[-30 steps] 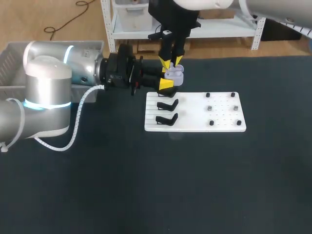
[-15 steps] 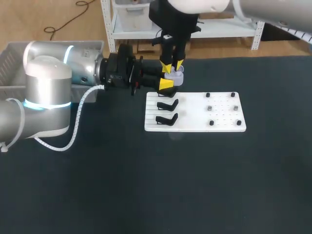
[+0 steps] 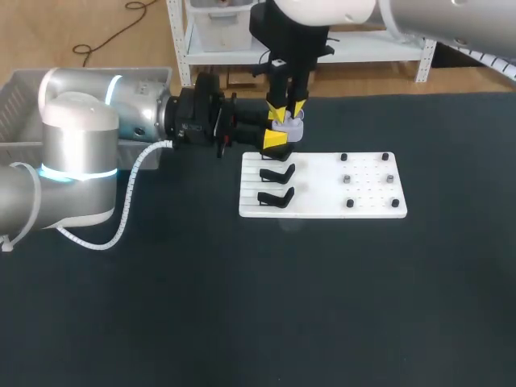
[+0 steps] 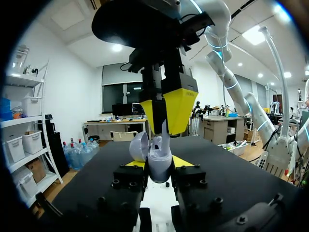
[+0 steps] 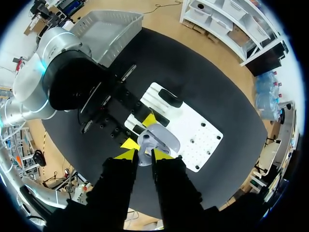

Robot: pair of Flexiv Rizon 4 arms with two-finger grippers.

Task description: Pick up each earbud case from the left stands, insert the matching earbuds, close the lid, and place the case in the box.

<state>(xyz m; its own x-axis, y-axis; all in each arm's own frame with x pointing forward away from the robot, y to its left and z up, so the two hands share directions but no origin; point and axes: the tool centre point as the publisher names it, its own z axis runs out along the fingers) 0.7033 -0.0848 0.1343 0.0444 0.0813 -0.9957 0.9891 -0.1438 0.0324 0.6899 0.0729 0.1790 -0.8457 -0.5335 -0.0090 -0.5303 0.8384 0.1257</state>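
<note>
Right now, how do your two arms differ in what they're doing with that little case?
The left arm lies level, coming in from the side; the right arm points straight down from above. The left arm's jaws clasp the open earbud case by its body; the right arm's jaws pinch what looks like an earbud at the case's mouth. Both have yellow-tipped jaws and meet near the white board's far edge.

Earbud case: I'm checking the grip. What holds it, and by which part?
The left gripper holds the earbud case by the two sides of its lower body, lid open. The right gripper pinches an earbud above it.
</note>
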